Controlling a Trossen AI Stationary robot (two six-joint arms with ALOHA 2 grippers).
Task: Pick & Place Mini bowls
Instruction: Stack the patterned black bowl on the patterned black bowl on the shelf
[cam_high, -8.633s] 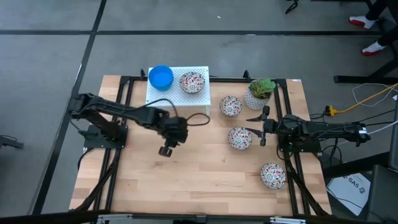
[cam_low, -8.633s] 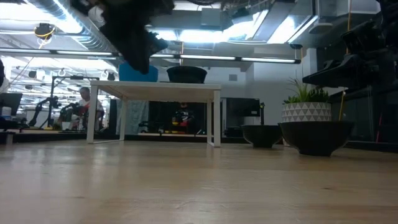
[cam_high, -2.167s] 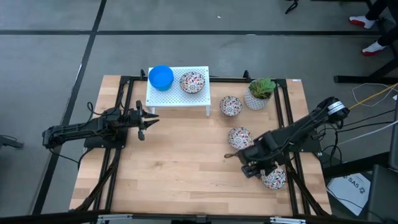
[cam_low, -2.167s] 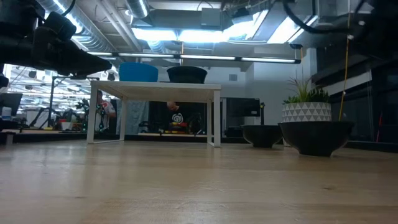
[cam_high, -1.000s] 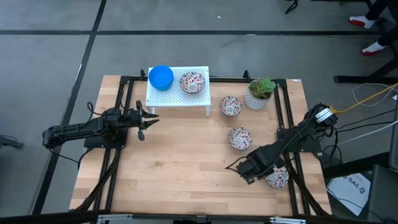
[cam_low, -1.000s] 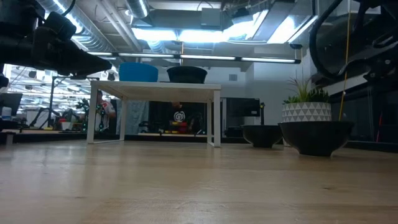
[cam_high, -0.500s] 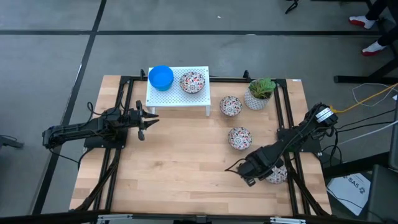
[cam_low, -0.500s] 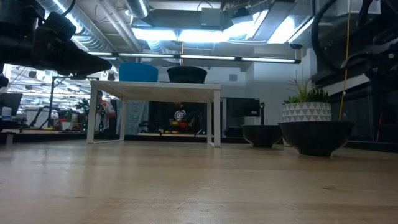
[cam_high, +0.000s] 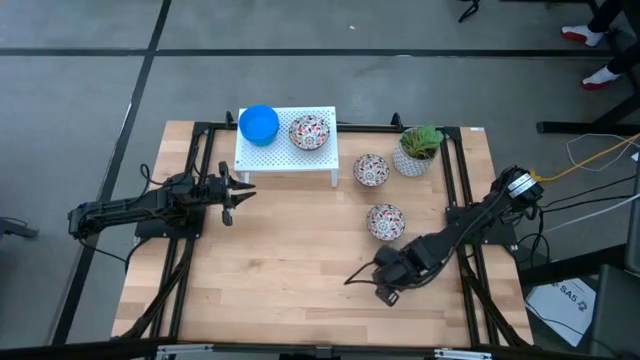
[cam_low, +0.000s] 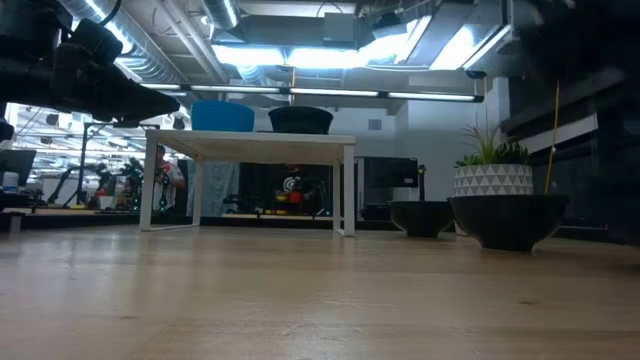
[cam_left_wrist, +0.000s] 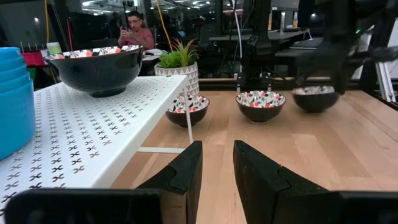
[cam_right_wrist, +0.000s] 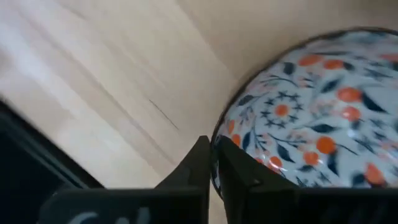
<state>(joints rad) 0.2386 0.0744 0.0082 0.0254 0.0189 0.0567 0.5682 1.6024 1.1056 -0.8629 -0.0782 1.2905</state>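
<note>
- Our right gripper (cam_right_wrist: 210, 163) had its fingers clamped on the rim of a floral mini bowl (cam_right_wrist: 314, 118).
- Half a second earlier that bowl sat by the table's right edge; by now we'd carried it in toward the middle front (hidden under the arm from above).
- Two floral bowls (cam_high: 385, 221) stayed on the table and the blue stack (cam_high: 259, 123) on the white shelf (cam_high: 320, 156).
- Left gripper (cam_left_wrist: 216, 167) waited, slightly open.
- So the pick looked done, with placing next.

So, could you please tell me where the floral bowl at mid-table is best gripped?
Pinch the floral bowl by its rim from straight above, one finger inside, one outside: it sits upright, mouth up, and its round wall is wide. The right gripper holds another bowl likewise.
</note>
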